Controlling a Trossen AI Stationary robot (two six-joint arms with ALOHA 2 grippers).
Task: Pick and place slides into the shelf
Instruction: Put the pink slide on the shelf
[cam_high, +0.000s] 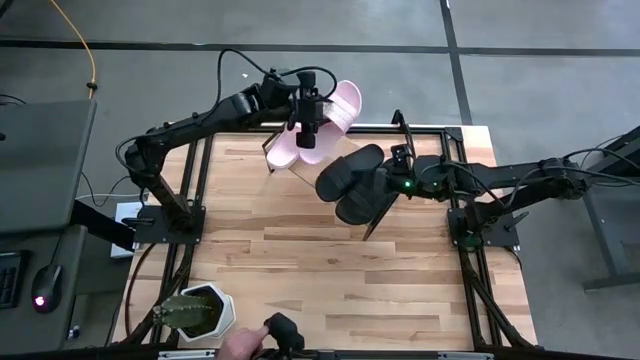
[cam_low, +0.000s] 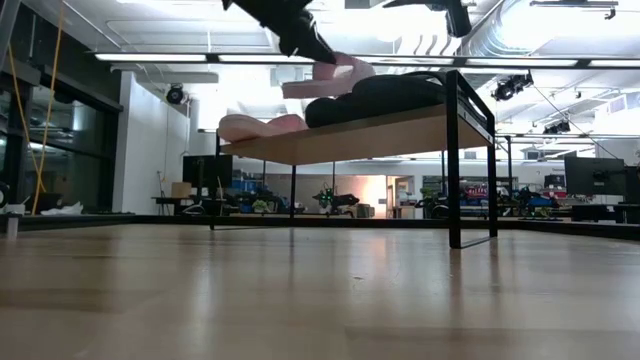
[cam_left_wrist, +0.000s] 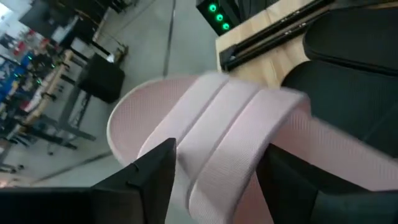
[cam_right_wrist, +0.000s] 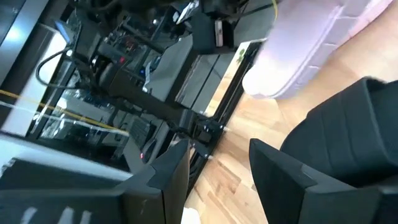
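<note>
My left gripper is at the far end of the shelf, shut on a pale pink slide. That slide is raised over the shelf's far edge, next to the black pair. The second pink slide lies sole down on the slanted board. Two black slides lie side by side on the board. My right gripper is open beside the nearer black slide, at its right side. I cannot tell whether a finger touches it. My left gripper pinches the pink slide's wide strap between its two fingers, which lie across the strap. It comes from above, slanting down. The slide is tilted and raised above the board. I cannot tell whether its lower end rests on a black slide.
A potted cactus in a white pot stands at the table's near left corner. A person's hand with a black object is at the near edge. Black frame rails run along both sides, and bare wood lies in front of the shelf.
</note>
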